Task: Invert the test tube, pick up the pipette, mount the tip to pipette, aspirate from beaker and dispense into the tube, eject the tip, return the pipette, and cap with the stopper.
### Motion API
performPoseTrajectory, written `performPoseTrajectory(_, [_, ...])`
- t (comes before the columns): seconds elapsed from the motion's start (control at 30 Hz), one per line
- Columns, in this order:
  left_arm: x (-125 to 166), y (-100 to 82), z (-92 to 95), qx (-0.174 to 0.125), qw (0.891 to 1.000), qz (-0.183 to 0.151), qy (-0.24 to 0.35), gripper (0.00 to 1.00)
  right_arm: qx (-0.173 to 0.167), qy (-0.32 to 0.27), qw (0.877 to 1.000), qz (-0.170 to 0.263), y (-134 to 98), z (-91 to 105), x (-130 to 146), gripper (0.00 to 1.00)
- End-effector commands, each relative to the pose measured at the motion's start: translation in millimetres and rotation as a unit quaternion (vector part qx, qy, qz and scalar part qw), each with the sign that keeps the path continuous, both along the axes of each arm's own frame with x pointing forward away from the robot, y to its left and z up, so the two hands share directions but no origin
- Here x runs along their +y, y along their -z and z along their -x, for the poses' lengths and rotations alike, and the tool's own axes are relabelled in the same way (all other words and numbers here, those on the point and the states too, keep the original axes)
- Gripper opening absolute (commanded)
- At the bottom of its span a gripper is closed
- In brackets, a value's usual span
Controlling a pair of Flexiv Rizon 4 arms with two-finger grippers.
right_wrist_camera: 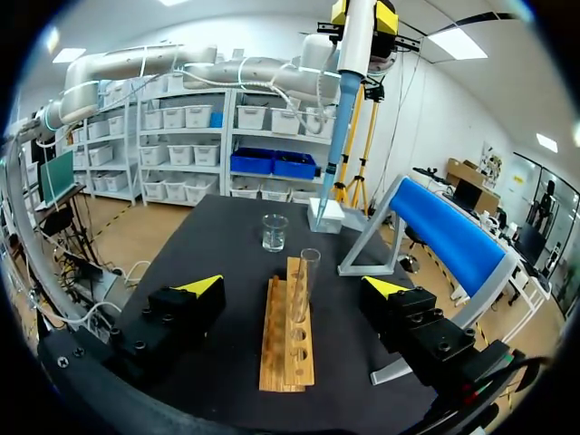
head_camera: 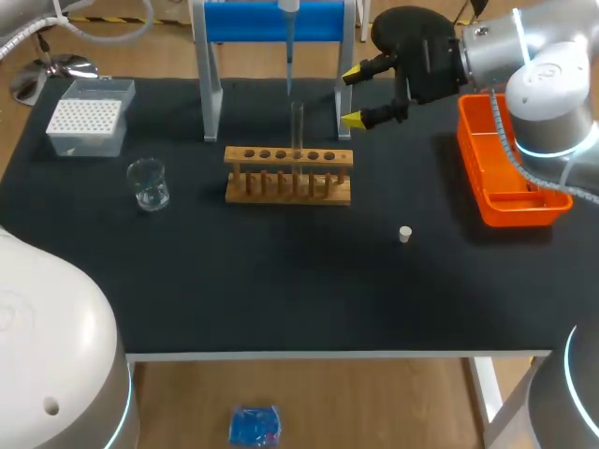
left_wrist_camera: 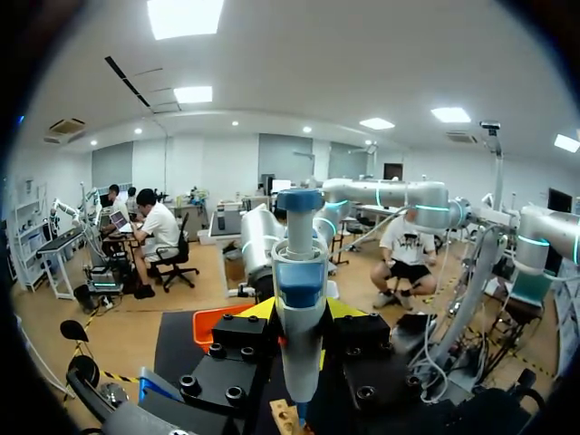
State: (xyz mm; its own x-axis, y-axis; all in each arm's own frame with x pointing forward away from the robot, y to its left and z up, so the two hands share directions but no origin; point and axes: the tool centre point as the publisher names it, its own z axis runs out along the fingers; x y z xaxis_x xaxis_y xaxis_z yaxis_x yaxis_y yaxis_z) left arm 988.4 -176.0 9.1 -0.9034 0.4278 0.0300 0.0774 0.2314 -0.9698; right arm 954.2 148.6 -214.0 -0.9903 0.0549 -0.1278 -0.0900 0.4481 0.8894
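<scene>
Clenched on the white-and-blue pipette (left_wrist_camera: pixel 299 263), the left gripper (left_wrist_camera: pixel 299 313) hung above the light wooden rack (head_camera: pixel 288 174), where the clear glass test tube (head_camera: pixel 297 126) stood upright. The right gripper (head_camera: pixel 354 95) hovered beside the rack, fingers spread. An off-centre descent could have knocked the tube over.

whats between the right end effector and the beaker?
The wooden rack holding the upright test tube; the right wrist view shows it best.
</scene>
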Motion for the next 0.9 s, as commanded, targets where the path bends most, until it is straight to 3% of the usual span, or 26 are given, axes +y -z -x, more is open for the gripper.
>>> performPoseTrajectory(0.03, [0.7,-1.1,-2.3,0.001,1.000,-0.001,0.004,0.00,-0.001,0.000,1.000,-0.001,0.4,-0.2,-0.1,1.00])
performPoseTrajectory(0.9, [-4.8,0.4,6.6,-0.017,1.000,0.025,0.000,0.00,-0.001,0.000,1.000,-0.001,0.4,-0.2,-0.1,1.00])
